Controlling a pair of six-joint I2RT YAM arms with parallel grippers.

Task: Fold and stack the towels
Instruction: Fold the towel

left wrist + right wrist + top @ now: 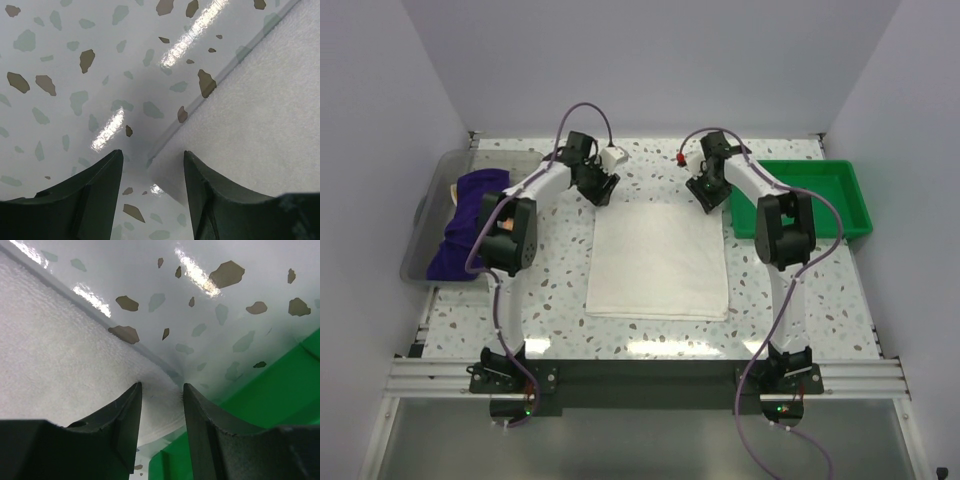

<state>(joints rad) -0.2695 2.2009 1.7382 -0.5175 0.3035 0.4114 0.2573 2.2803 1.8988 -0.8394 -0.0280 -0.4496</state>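
A plain white towel (pixel 658 262) lies flat in the middle of the speckled table (pixel 560 290). A deep purple towel (pixel 468 215) sits bunched in a clear bin (pixel 420 245) at the left. My left gripper (pixel 601 190) hangs over the white towel's far left corner. In the left wrist view, my left gripper (pixel 152 156) is open, with the corner of the white towel (pixel 260 115) lying between its fingers. My right gripper (pixel 708 196) is at the far right corner. In the right wrist view, my right gripper (pixel 161 386) is open and straddles the corner of the white towel (pixel 60 355).
A green tray (pixel 843 178) stands at the right of the table, close beside the right gripper. In the right wrist view the green tray (pixel 270 390) is just past the towel's corner. White walls close in the table on three sides.
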